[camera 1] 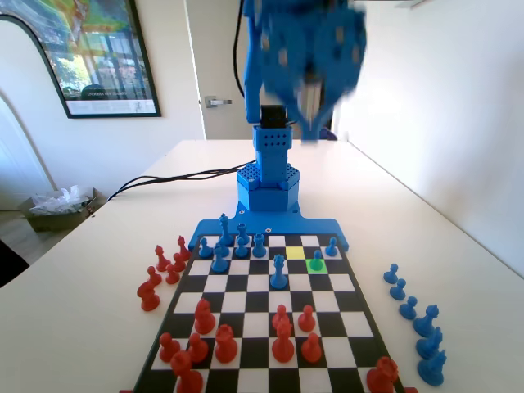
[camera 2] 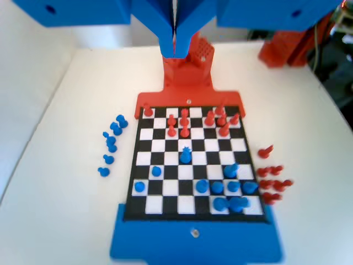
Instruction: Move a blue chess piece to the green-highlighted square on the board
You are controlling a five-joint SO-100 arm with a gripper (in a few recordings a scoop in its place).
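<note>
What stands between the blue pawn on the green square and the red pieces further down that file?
Fixed view: bare squares lie between the blue pawn on the green-highlighted square and the red pawn.

Blue pawn (camera 1: pixel 317 260) stands upright, apparently centred, on the green square (camera 1: pixel 317 266) of the board (camera 1: pixel 246 327).

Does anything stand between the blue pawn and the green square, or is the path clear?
Nothing visible does. In the fixed view the blue chess piece already stands on the green-highlighted square. The gripper hangs high above the board, jaws together and holding nothing.
</note>
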